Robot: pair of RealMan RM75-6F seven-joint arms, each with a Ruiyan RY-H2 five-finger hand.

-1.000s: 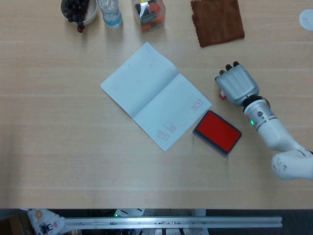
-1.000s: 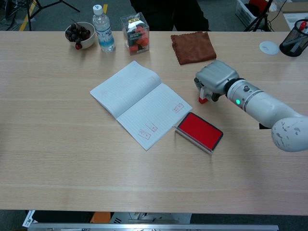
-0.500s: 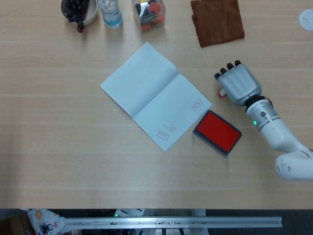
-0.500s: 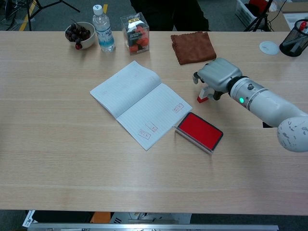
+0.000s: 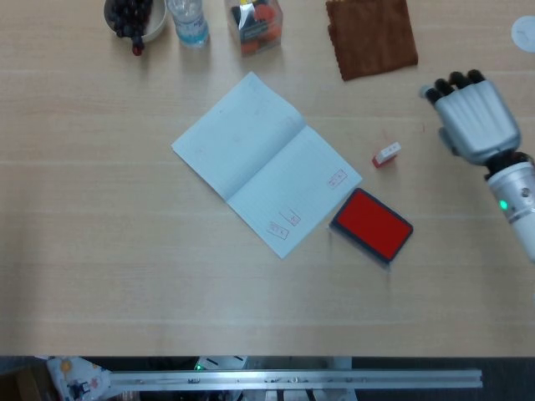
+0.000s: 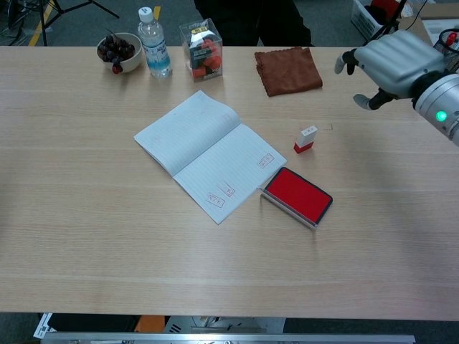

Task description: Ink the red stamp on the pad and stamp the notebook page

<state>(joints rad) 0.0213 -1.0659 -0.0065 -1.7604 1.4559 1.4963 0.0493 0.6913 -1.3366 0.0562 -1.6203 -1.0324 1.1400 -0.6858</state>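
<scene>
The red-and-white stamp (image 5: 385, 154) (image 6: 305, 139) stands by itself on the table, just right of the open notebook (image 5: 266, 161) (image 6: 205, 153). The notebook's right page carries three red stamp marks. The red ink pad (image 5: 371, 225) (image 6: 296, 196) lies open below the stamp, close to the notebook's lower right corner. My right hand (image 5: 473, 115) (image 6: 389, 61) hovers well to the right of the stamp, raised off the table, fingers apart and holding nothing. My left hand is not visible in either view.
Along the far edge are a bowl of dark fruit (image 6: 119, 50), a water bottle (image 6: 155, 42), a clear box with red contents (image 6: 201, 39) and a brown cloth (image 6: 288, 69). A pen holder (image 6: 439, 63) and a white disc (image 6: 400, 70) sit at the far right.
My right hand has let go of the stamp, left it standing on the table, and moved up and away to the right.
</scene>
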